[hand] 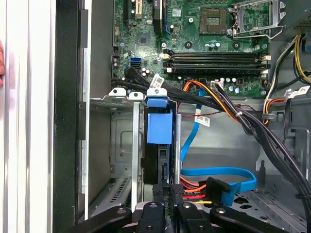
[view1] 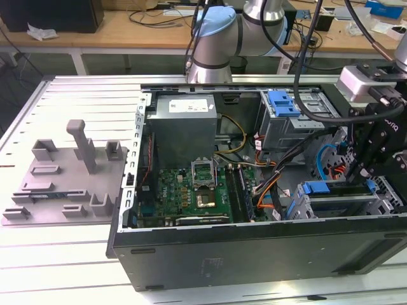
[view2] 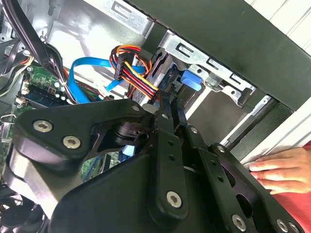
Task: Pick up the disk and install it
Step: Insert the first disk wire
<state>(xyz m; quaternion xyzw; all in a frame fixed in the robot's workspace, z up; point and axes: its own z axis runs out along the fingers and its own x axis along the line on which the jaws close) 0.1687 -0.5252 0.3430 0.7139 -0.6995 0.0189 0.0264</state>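
Gripper (hand: 171, 190) at slotted disk (hand: 159, 131), hand (view2: 278, 170) in second wrist view

Single arm (view1: 216, 44): a grey joint with a blue cap stands at the far side. The links run across to the exterior view's right, where the wrist (view1: 365, 82) points downward. The black gripper (view1: 359, 171) hangs below the wrist. In both wrist views the gripper (view2: 170, 99) (hand: 170, 188) has its linkage bars folded inward, and its two slim fingers (view2: 164, 121) lie parallel, drawn almost together.
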